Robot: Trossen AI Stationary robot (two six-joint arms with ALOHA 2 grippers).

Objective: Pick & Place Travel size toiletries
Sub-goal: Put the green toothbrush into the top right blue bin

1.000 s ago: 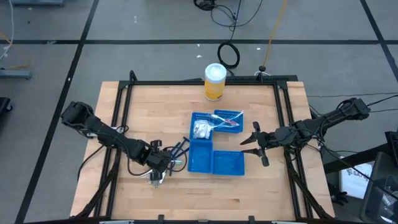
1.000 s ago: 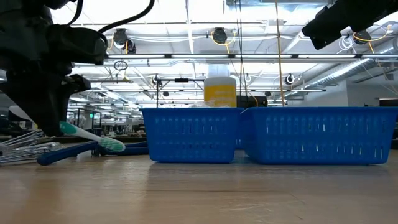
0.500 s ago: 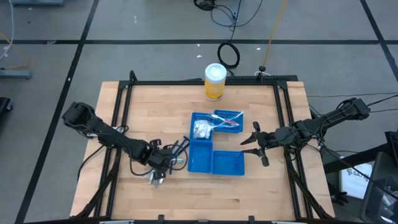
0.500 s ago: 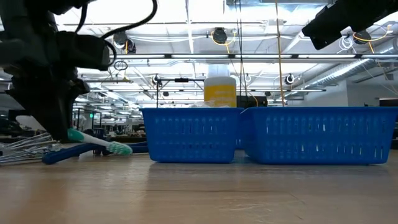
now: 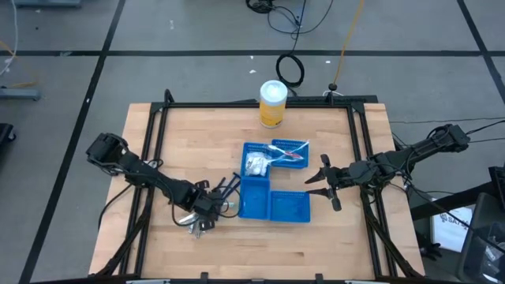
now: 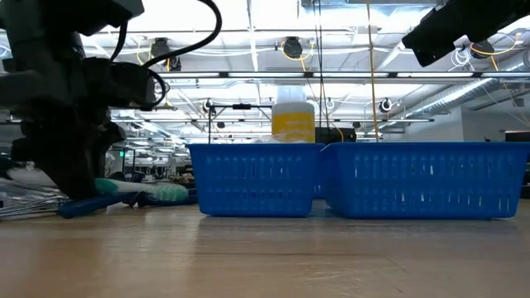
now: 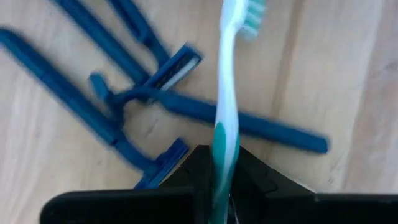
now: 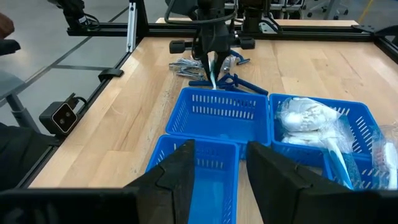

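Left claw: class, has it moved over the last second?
Yes. The left claw, shut on the toothbrush, moved closer to the blue trays.

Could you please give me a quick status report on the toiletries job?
Left gripper shut on toothbrush, low over razors. Right gripper open, waiting beside trays.

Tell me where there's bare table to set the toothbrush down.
Bare wood lies along the near edge in front of the blue trays, and between the yellow canister and the table's left rail. It is crowded around the left hand, among razors.
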